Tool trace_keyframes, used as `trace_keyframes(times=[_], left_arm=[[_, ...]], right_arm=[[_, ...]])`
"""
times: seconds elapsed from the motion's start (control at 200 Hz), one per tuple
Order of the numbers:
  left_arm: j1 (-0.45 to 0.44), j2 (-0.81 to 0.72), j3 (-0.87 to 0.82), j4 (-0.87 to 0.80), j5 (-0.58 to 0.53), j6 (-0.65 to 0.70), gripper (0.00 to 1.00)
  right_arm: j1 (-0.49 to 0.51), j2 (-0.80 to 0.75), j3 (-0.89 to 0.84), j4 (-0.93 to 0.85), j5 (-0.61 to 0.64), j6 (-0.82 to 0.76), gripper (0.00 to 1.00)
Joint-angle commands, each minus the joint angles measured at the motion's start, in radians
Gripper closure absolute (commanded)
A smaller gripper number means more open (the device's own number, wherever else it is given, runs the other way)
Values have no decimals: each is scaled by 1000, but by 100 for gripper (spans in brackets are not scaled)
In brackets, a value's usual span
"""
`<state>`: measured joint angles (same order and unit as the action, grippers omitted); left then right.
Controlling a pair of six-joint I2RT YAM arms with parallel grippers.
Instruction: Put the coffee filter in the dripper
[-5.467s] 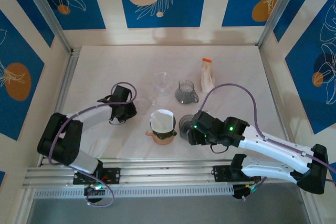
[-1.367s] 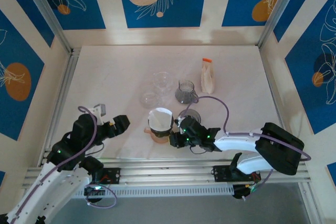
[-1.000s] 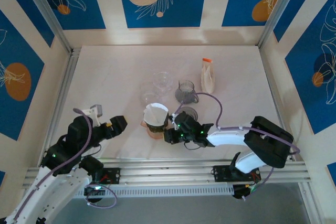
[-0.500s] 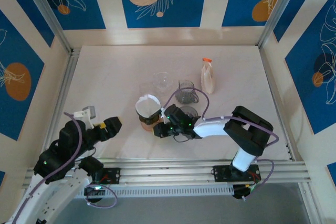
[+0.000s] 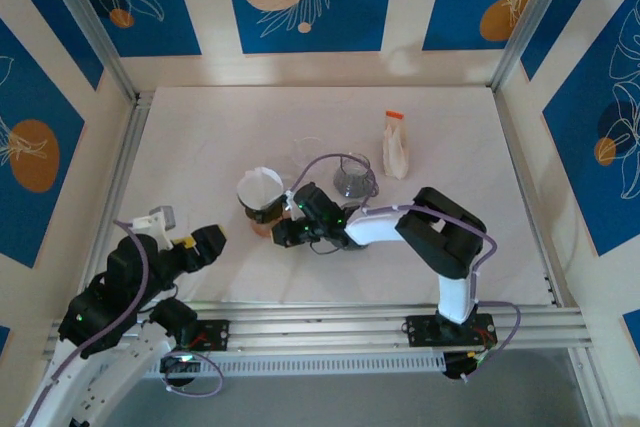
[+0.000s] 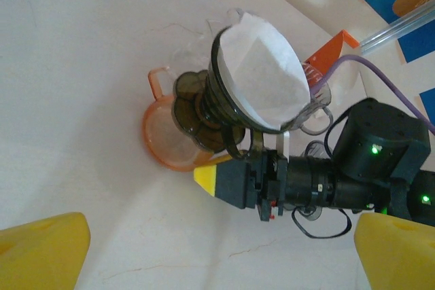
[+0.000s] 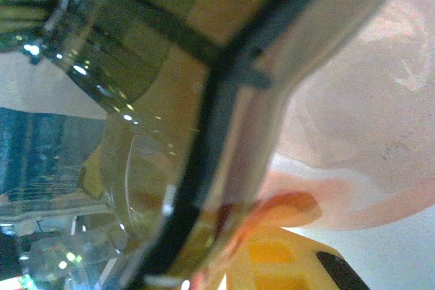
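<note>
The white paper coffee filter (image 5: 257,187) (image 6: 262,73) sits inside the smoky dark dripper (image 5: 262,209) (image 6: 214,103). The dripper leans on an orange cup (image 5: 260,227) (image 6: 163,137). My right gripper (image 5: 284,234) (image 6: 209,176) reaches in from the right and is shut on the dripper's handle at its base. Up close, the dripper's dark band (image 7: 204,127) and the orange cup (image 7: 353,134) press against a yellow finger (image 7: 285,263). My left gripper (image 5: 207,240) (image 6: 217,256) hovers at the near left, open wide, with nothing between its fingers.
A clear glass cup (image 5: 308,147) and a grey glass mug (image 5: 352,179) stand just behind the right arm. A pale pouch with an orange cap (image 5: 396,145) lies at the back right. Metal rails run along the table's sides and near edge.
My right gripper has dragged the dripper, filter and orange cup left and away from the near edge, closing further on it. The left arm has drawn back slightly to the left.
</note>
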<state>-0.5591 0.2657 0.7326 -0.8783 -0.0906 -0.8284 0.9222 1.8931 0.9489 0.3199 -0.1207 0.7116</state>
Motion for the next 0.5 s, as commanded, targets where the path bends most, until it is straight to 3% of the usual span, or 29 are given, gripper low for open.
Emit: trace_keyframes(times=[0.0, 0.375, 0.495], left_arm=[[-7, -18, 25, -29, -32, 14, 0], [-7, -41, 12, -51, -63, 1, 0], [-6, -49, 0, -52, -64, -8, 0]], right_arm=[[-6, 60, 82, -7, -31, -25, 88], [-8, 264, 380, -97, -35, -23, 88], [-9, 281, 402, -109, -31, -18, 87]])
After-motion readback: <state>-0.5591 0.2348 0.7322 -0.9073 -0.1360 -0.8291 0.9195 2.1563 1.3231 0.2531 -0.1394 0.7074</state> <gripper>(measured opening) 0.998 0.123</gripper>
